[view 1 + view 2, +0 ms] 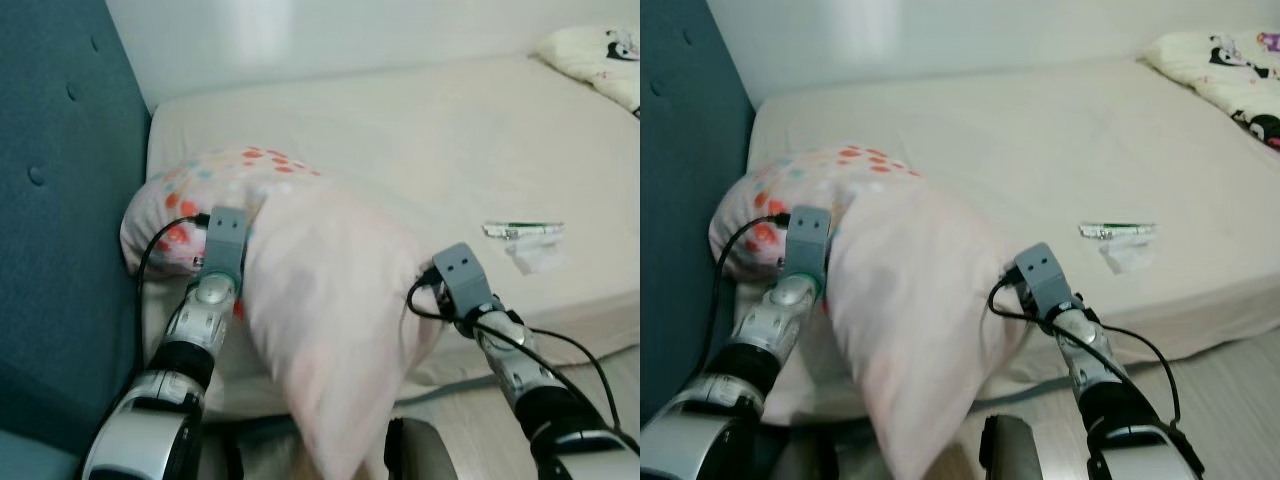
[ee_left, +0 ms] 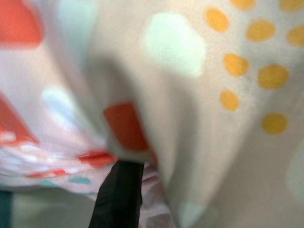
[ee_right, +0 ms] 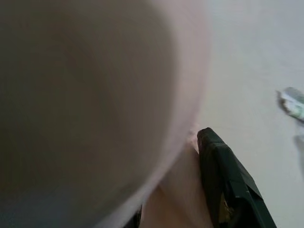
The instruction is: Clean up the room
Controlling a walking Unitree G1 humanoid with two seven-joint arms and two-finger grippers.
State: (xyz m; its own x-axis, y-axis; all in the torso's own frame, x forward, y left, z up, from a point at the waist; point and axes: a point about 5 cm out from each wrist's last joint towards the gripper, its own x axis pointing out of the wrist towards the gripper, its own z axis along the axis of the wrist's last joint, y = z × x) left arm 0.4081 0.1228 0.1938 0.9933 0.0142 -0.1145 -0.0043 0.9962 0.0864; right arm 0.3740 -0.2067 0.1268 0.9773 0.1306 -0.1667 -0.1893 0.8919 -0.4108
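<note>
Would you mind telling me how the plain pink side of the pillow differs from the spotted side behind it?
The pink side of the pillow is plain, while the spotted side carries orange, yellow and pale blue dots. The pink pillow is held up between both arms and hangs past the bed edge; its spotted side lies on the bed by the headboard. Both are sides of one soft pillow, folded over.

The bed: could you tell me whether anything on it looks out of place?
A small green-and-white wrapper with a crumpled clear scrap lies loose on the bare mattress, near its front edge: litter. The pink pillow between both arms hangs off the bedside.
</note>
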